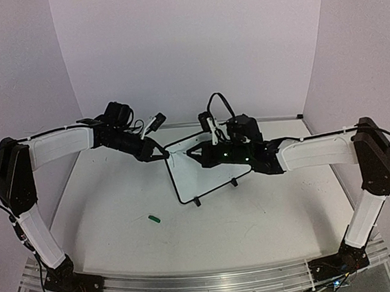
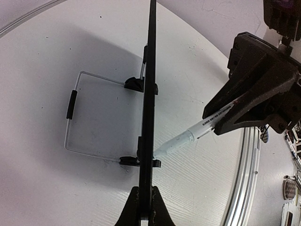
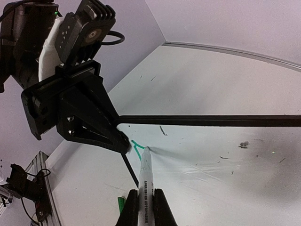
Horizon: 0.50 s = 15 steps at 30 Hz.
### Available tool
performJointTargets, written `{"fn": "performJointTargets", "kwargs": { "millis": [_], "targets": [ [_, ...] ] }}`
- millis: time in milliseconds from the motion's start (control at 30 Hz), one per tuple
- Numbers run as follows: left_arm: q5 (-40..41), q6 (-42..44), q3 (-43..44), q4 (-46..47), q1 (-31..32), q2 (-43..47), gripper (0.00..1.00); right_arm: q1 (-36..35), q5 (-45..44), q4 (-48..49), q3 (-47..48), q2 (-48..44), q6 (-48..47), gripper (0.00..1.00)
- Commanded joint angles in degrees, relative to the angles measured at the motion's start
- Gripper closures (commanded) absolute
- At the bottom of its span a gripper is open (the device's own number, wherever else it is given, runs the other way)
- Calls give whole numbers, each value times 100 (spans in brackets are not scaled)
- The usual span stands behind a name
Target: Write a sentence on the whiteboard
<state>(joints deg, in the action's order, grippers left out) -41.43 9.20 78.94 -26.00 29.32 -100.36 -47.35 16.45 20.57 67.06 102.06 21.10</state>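
Observation:
The whiteboard (image 1: 201,173) stands tilted on its feet at mid-table. My left gripper (image 1: 163,154) is shut on the board's upper left corner; in the left wrist view its jaws (image 2: 146,207) clamp the black frame (image 2: 151,94), seen edge-on. My right gripper (image 3: 146,207) is shut on a white marker (image 3: 145,172) whose tip touches the board (image 3: 211,155) near that corner. Of the sentence only a short forked green stroke (image 3: 136,147) shows beside the tip. The marker (image 2: 186,140) and right gripper (image 2: 254,94) also show in the left wrist view.
A green marker cap (image 1: 154,219) lies on the table in front left of the board, also in the right wrist view (image 3: 121,203). The board's wire stand (image 2: 70,106) sticks out behind it. White walls close in the table on three sides.

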Motion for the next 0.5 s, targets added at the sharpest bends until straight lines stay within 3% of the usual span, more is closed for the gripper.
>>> {"fn": "performJointTargets", "kwargs": {
  "millis": [0,467],
  "targets": [
    [222,244,52,-291,65,112,100,40,-427,211,-113,-275,30,100],
    [249,252,60,-305,83,110,100,29,344,26,143,201,69,100]
  ]
}}
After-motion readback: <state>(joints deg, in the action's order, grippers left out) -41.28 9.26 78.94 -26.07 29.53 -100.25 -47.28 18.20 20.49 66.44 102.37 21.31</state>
